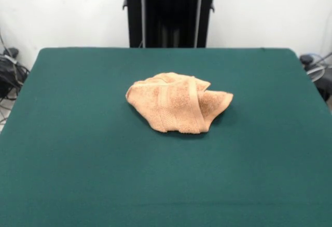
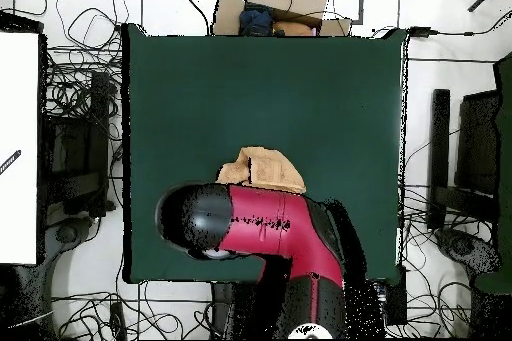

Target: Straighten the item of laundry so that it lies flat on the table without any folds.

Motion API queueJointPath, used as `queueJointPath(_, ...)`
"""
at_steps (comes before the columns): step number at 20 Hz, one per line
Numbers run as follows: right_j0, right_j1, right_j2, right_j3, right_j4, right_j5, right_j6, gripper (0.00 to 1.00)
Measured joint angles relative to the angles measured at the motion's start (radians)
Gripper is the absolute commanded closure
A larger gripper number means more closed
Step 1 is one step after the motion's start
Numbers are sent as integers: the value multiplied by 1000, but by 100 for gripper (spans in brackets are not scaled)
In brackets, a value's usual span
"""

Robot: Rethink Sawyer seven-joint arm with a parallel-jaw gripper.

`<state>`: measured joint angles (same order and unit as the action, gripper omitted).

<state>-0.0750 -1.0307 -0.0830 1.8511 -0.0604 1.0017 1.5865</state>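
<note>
While the arm [image 2: 270,232] hides its gripper, open or closed being unclear, the crumpled towel [image 1: 178,103] seemingly lies just beyond it on the table [image 1: 78,159].

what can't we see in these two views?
- Gripper: not in view. The front view shows only the pedestal at the top edge; in the overhead view the red and black arm covers whatever is under it.
- Towel: its robot-side part is hidden by the arm in the overhead view.
- Towel labels and underside: buried in the folds, both views.
- Table: near edge cut off in the front view.
</note>
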Motion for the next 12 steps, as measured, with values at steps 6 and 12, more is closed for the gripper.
queueJointPath(6,4,18,-1,-4,0,-1,0,0)
queueJointPath(12,2,54,-1,-4,0,-96,0,0)
